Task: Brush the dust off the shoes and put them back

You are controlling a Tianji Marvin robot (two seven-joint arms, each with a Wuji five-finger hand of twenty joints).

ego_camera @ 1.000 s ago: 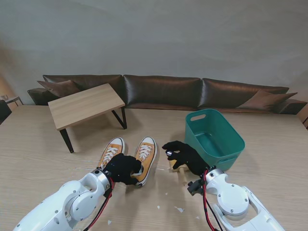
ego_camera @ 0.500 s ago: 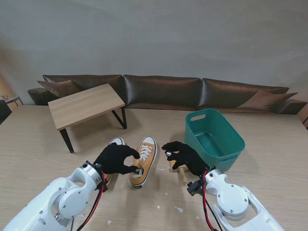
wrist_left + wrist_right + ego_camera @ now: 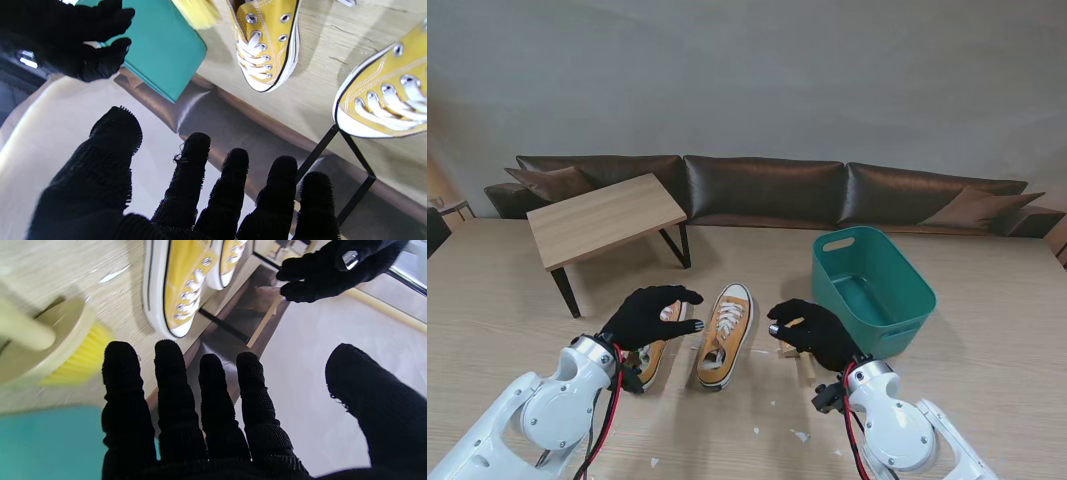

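Seemingly between steps, 2 yellow shoes: the right shoe (image 3: 725, 334) lies free on the worktop (image 3: 507, 300), the left shoe (image 3: 655, 345) partly hidden under the left hand (image 3: 649, 316), fingers spread, grasping nothing. The right hand (image 3: 812, 332) hovers over the brush (image 3: 50, 350) beside a teal tub (image 3: 872, 285), fingers loose. Next, I judge, it must grip that brush.

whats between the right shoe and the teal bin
The right hand hovers there, over a brush with yellow bristles lying on the table between the right shoe and the bin. The stand view and right wrist view both show it.
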